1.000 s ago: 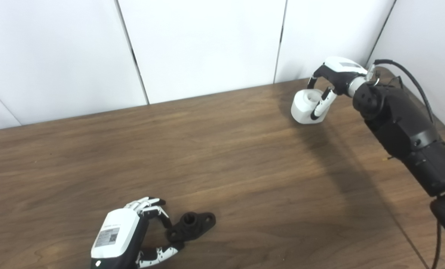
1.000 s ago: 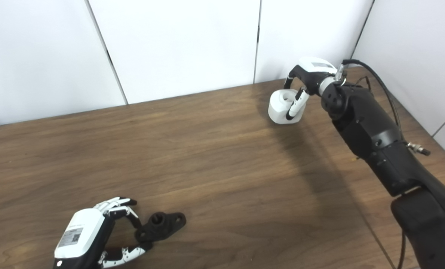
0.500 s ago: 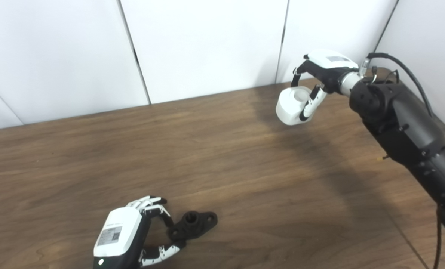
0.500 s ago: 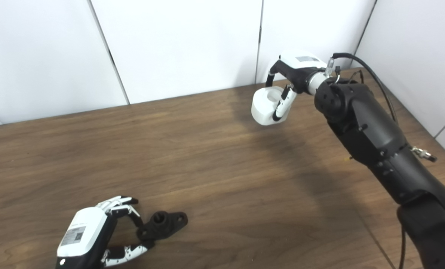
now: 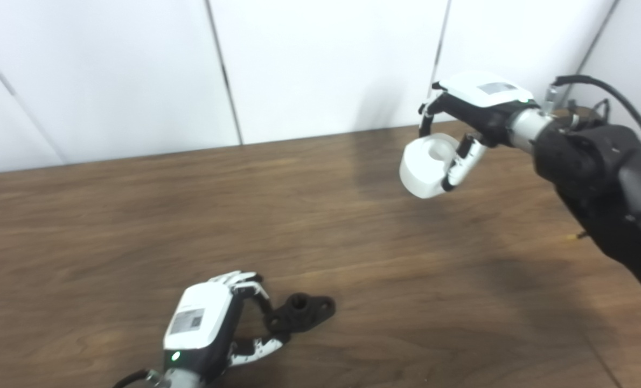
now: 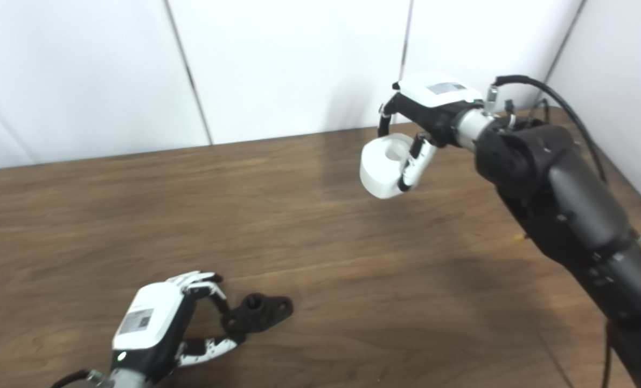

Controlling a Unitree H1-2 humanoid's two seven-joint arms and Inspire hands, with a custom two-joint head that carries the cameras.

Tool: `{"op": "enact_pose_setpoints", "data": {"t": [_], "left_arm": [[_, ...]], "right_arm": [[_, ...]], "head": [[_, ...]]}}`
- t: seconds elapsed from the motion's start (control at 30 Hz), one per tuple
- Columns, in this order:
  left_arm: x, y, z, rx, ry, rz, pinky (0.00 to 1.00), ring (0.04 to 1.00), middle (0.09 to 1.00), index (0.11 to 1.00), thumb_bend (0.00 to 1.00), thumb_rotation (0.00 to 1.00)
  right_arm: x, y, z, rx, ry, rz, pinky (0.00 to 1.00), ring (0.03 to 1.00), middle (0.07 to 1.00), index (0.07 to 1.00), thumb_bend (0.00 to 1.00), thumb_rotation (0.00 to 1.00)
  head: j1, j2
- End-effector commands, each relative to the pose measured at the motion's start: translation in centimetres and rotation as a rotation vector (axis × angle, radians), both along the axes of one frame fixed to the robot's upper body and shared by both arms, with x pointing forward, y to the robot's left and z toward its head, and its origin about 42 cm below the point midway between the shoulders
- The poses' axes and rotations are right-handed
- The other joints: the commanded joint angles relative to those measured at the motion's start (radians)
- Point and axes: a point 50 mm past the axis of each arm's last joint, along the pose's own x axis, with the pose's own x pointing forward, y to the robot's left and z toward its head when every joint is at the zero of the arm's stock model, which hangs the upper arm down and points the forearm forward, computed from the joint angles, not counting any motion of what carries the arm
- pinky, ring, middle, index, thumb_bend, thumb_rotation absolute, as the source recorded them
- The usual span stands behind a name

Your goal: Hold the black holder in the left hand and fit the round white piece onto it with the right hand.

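Left eye view and right eye view both look down on a dark wooden bench (image 5: 137,215) backed by white wall panels (image 5: 326,64). At the near left, the left hand (image 5: 204,326) sits low over the bench with its white back turned up, its fingers (image 5: 258,302) and thumb curled around the near left end of the black holder (image 5: 301,312). They touch the holder on both sides, closed narrowly on that end, while the rest of the piece sticks out to the right; whether the holder lies flat on the wood or is lifted slightly off it cannot be told. The holder is a small dark part with a raised round socket in the middle and a flat ear with a hole at its right end. At the far right, well apart from the holder, the right hand (image 6: 425,116) is raised above the bench on its black forearm (image 6: 557,205), a cable looping along the far side of the wrist. Its fingers wrap over the top of the round white piece (image 6: 382,167) and the thumb presses its right side, so the piece is clamped in the hand. The piece hangs clear of the bench, tilted, with its central hole facing up and a little toward the cameras.
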Motion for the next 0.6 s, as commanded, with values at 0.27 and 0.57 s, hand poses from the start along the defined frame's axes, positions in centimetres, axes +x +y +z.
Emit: {"op": "enact_pose_setpoints", "data": {"t": [0.27, 0.57], "left_arm": [[-0.1, -1.1, -2.8, 0.071, 0.152, -0.003, 0.84, 0.862, 0.809, 0.492, 0.51, 0.05], [0.3, -1.4, -2.7, 0.078, 0.157, -0.008, 0.84, 0.866, 0.818, 0.492, 0.51, 0.05]], "right_arm": [[-3.2, 3.7, 2.4, 0.030, -0.075, 0.135, 0.97, 0.964, 0.822, 0.489, 0.51, 0.14], [-4.9, 5.5, 1.6, 0.089, -0.053, 0.194, 0.96, 0.965, 0.820, 0.488, 0.52, 0.14]], "head": [[0.051, 0.044], [0.062, 0.071]]}}
